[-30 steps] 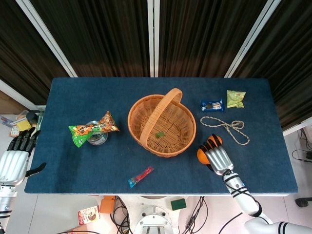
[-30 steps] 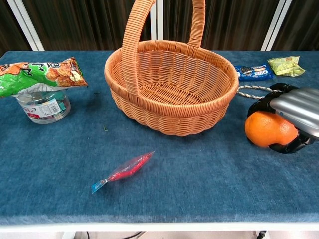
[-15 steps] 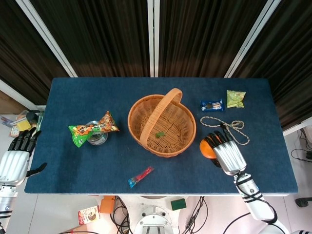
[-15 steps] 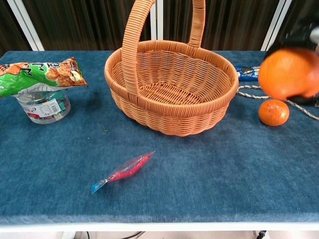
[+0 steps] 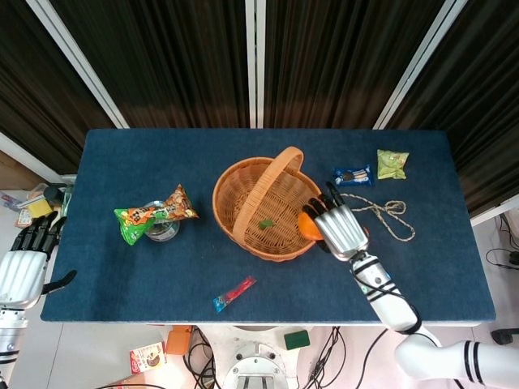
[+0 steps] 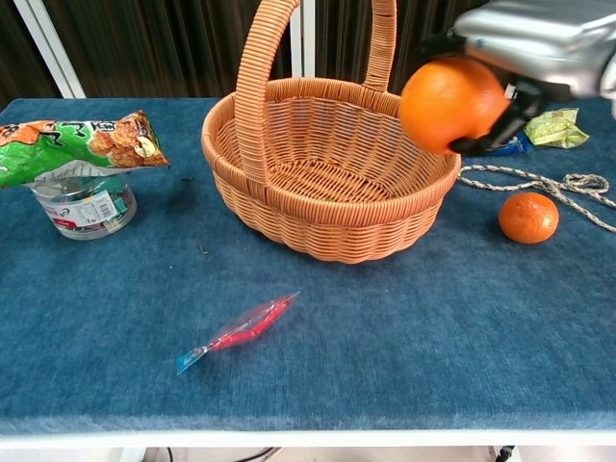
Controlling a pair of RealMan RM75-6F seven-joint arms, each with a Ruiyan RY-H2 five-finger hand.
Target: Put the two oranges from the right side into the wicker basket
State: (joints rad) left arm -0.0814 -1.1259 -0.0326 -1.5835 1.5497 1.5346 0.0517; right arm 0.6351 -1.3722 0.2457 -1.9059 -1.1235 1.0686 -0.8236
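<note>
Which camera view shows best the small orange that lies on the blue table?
The chest view: the small orange lies in plain sight on the blue table, beside the rope. In the head view the right hand covers it almost fully.

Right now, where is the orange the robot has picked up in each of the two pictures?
Head view: the held orange peeks out under the right hand, at the right rim of the wicker basket.
Chest view: the held orange is at upper right, gripped by the right hand, above the basket's right rim.
Shared landmark: the wicker basket with its tall handle.
</note>
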